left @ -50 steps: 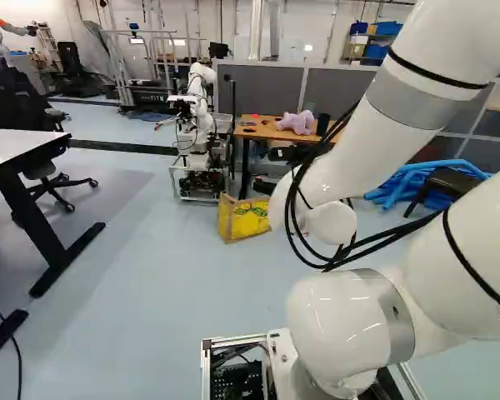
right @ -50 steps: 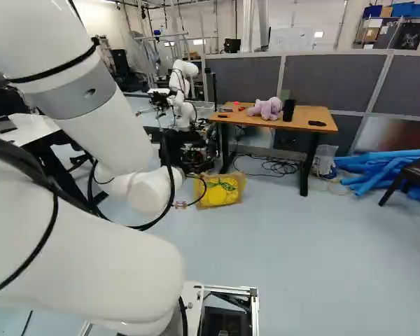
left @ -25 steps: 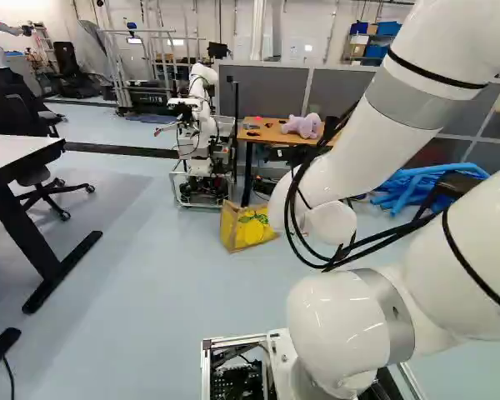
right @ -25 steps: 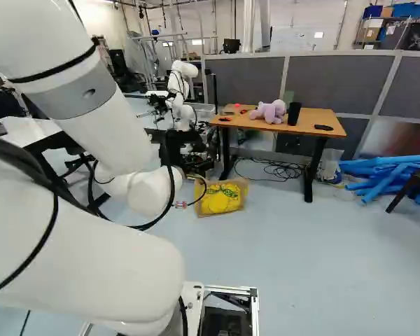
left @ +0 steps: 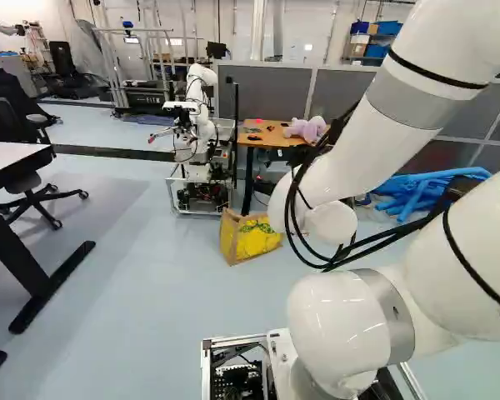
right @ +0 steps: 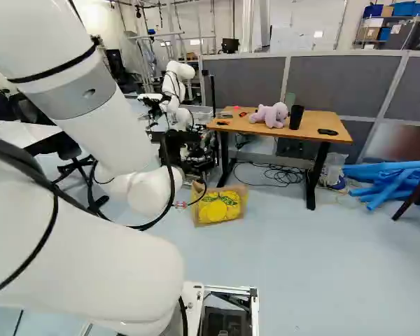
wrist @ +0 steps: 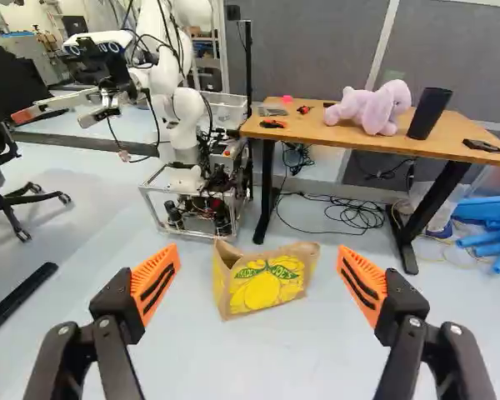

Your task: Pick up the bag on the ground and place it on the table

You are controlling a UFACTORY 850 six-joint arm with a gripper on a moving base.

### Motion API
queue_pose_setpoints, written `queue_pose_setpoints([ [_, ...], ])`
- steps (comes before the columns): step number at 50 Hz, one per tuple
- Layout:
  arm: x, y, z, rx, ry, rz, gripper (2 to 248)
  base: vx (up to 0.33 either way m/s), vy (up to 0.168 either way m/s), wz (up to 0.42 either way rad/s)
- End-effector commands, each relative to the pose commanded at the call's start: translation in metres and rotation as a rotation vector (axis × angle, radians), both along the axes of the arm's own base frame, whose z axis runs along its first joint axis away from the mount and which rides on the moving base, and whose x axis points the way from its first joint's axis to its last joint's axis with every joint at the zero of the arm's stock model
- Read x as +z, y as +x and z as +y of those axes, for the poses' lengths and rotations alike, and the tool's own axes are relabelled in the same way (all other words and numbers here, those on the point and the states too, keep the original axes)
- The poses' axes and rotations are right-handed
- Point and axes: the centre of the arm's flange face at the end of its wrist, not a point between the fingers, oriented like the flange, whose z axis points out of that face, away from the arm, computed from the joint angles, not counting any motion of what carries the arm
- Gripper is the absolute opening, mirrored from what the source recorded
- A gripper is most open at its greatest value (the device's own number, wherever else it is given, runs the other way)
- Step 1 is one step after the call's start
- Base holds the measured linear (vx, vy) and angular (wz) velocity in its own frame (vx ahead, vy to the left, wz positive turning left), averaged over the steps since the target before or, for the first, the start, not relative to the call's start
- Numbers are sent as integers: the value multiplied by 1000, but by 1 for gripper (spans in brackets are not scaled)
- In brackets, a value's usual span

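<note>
The brown paper bag with a yellow print (right: 220, 206) stands upright on the floor, in front of the table's left leg in the right base view. In the wrist view the gripper (wrist: 258, 279) is open wide, orange pads far apart, nothing between them; the bag (wrist: 267, 282) is on the floor some way ahead, centred in the gap. The table (wrist: 317, 137) has a wooden top and dark legs and stands behind the bag. The gripper's fingers are hidden behind the arm in the base views.
On the table are a purple plush toy (right: 269, 115), a black cup (right: 296, 117) and small items. Another robot (left: 202, 125) stands left of the table. Cables (right: 276, 173) lie beneath it, blue tubes (right: 392, 180) to its right. A white desk (left: 12, 158) and chair are at the left.
The base has moved forward: bag, table and other robot look closer in both base views, and the white desk slides out leftward. The arm keeps its pose.
</note>
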Motion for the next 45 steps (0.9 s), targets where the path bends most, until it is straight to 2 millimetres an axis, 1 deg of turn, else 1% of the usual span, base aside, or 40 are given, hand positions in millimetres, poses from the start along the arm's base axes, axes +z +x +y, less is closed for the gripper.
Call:
queue_pose_setpoints([
  [45, 0, 0, 0, 0, 0, 0, 247, 186, 1, -13],
])
